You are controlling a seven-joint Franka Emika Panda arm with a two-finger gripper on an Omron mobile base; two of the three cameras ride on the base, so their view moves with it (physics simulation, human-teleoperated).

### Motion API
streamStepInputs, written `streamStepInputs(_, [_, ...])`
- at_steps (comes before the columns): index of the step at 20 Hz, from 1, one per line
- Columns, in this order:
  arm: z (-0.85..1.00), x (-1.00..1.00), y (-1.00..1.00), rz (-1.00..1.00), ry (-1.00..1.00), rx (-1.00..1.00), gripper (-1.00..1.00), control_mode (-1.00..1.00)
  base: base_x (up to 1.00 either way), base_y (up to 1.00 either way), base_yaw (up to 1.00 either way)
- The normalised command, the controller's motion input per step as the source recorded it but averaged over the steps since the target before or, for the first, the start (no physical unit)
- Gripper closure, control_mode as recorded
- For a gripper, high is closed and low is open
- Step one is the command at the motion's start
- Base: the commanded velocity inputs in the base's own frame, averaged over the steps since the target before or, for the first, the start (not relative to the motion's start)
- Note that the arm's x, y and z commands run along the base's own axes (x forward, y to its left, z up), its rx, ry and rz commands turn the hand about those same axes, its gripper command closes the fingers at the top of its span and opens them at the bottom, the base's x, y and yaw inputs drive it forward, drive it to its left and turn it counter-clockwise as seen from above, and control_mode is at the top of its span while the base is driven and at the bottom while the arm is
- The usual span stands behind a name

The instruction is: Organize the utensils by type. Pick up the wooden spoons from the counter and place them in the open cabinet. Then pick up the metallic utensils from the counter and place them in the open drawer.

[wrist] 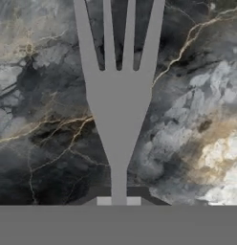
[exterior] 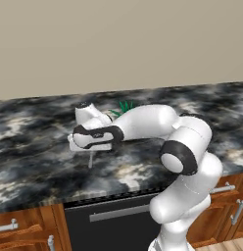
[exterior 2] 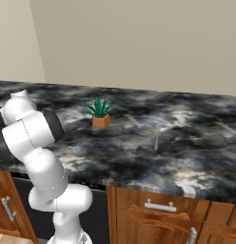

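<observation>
One fork (wrist: 118, 110) is in sight — flat, silver-grey, four tines. In the hand view its handle runs down between the gripper (wrist: 118, 201), which is clenched on it, while the tine tips are cut off by the top edge. In the right base view a second thin grey utensil (exterior 2: 156, 135) lies on the marbled black counter (exterior 2: 196, 143), too small to make out. One potted plant (exterior 2: 100, 113) stands nearby.
</observation>
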Motion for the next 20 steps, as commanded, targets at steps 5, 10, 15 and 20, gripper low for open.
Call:
streamStepInputs(5, [0.85, -0.27, -0.03, 0.15, -0.12, 0.00, 1.00, -1.00, 0.00, 0.00, 0.00])
streamStepInputs(10, [0.50, -0.31, -0.28, 0.40, -0.01, 0.02, 1.00, -1.00, 0.00, 0.00, 0.00])
streamStepInputs(15, [0.21, -0.32, -0.47, 0.64, 0.00, 0.00, 1.00, -1.00, 0.00, 0.00, 0.00])
streamStepInputs(20, [0.14, -0.52, -0.53, 0.71, -0.11, 0.00, 1.00, -1.00, 0.00, 0.00, 0.00])
